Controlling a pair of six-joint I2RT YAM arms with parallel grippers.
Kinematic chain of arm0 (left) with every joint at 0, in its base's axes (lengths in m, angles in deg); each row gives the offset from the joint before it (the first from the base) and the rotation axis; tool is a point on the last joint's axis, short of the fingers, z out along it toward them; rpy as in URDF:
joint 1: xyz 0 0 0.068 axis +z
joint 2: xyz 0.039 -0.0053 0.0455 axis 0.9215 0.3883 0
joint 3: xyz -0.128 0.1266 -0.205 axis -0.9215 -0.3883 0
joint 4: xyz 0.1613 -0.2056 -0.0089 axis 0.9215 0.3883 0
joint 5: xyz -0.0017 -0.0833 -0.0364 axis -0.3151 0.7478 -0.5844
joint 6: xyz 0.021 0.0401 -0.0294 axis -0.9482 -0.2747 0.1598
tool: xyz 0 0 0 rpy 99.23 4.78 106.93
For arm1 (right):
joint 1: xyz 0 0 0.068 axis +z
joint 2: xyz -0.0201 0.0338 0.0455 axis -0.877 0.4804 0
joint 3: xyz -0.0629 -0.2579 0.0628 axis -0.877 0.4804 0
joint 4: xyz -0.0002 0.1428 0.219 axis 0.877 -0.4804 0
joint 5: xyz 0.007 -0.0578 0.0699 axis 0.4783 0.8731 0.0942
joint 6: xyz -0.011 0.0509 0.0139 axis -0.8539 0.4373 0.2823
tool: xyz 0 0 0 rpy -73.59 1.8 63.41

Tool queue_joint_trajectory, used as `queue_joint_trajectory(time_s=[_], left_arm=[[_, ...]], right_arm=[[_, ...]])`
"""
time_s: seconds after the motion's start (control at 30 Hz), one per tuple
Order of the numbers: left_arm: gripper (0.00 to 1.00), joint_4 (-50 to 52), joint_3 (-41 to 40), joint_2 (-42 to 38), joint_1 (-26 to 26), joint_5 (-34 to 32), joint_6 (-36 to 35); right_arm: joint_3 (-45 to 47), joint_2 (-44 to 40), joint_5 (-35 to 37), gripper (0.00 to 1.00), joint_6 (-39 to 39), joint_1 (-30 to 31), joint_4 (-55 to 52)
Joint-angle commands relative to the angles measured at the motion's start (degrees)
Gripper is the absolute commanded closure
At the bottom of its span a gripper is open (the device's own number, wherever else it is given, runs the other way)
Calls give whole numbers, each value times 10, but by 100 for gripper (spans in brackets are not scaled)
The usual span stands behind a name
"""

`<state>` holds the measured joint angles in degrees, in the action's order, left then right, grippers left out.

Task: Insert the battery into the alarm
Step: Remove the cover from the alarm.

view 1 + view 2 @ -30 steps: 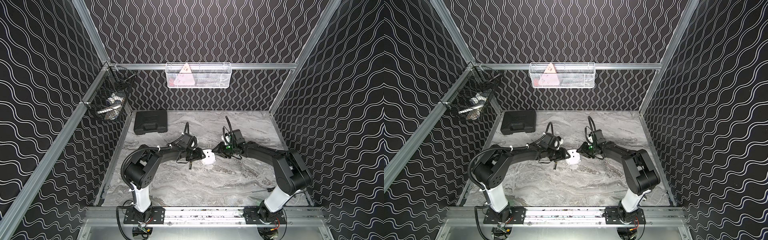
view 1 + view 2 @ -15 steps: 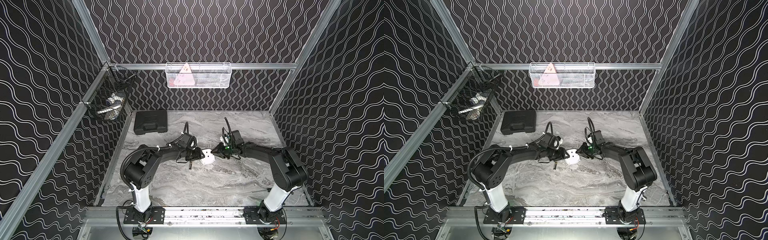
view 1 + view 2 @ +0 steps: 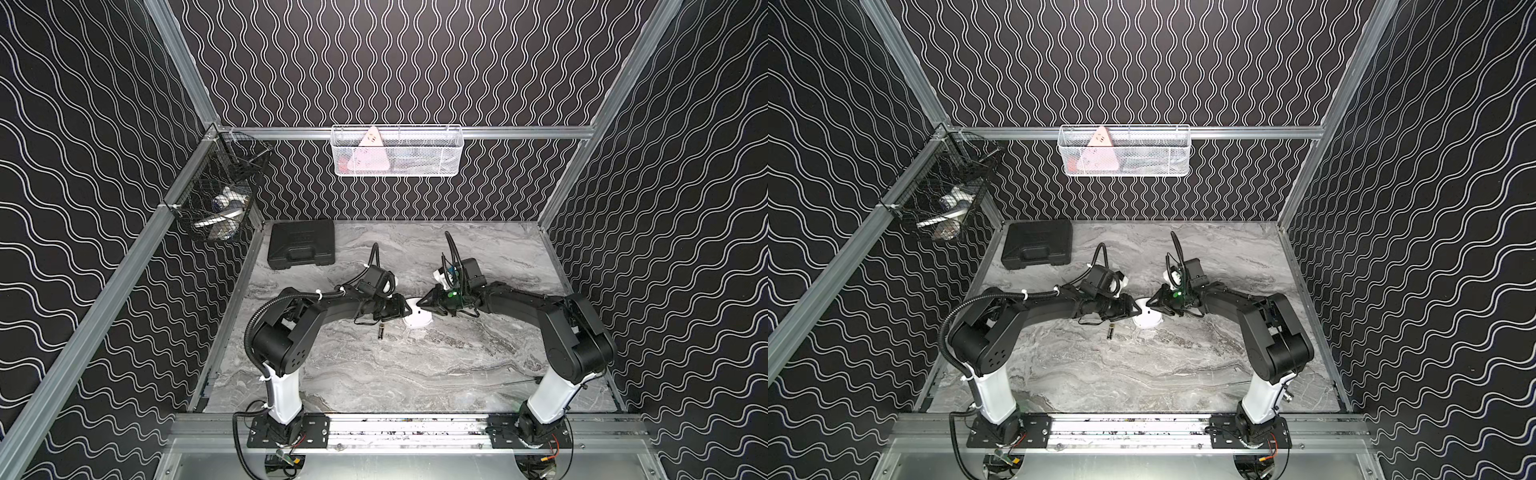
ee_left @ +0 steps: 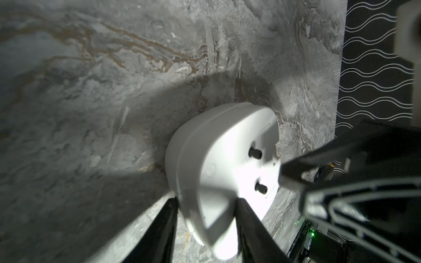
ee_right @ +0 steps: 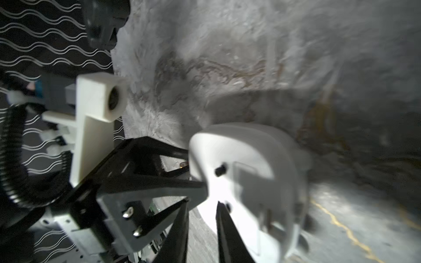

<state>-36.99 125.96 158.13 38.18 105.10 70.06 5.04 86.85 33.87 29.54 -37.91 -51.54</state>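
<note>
The white alarm (image 3: 417, 321) (image 3: 1147, 321) rests mid-table, tilted, its back with two small black knobs showing in the left wrist view (image 4: 216, 164) and the right wrist view (image 5: 250, 164). My left gripper (image 3: 409, 310) (image 4: 206, 202) is shut on the alarm's left rim, one finger on each face. My right gripper (image 3: 420, 306) (image 5: 202, 201) meets the opposite rim with its jaws narrowly apart, one fingertip beside a knob. It does not clamp the rim yet. The battery (image 3: 380, 332) (image 3: 1110, 331), small and black, lies loose on the table just in front of the left gripper.
A black case (image 3: 301, 249) lies at the back left of the marble table. A white wire basket (image 3: 415, 166) with a pink-white triangular thing (image 3: 368, 153) hangs on the back wall. A black wire basket (image 3: 216, 203) hangs on the left rail.
Both grippers' jaws have narrowed a little at the alarm. The right arm's elbow has swung slightly inward. Alarm and battery stay where they were.
</note>
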Motion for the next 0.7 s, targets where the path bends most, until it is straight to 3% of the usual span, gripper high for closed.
queue_joint_trajectory(time_s=[0.0,0.13,0.33,0.67], left_arm=[[55,56,-1,7,0,-35,-15],[55,56,-2,6,0,-36,-15],[55,58,1,6,0,-34,-16],[55,63,3,6,-1,-35,-18]], right_arm=[[4,-5,-46,76,6,-2,34],[4,-13,-24,75,1,-1,18],[-10,-35,89,70,-43,-2,-73],[-26,-9,103,68,-60,-1,-95]])
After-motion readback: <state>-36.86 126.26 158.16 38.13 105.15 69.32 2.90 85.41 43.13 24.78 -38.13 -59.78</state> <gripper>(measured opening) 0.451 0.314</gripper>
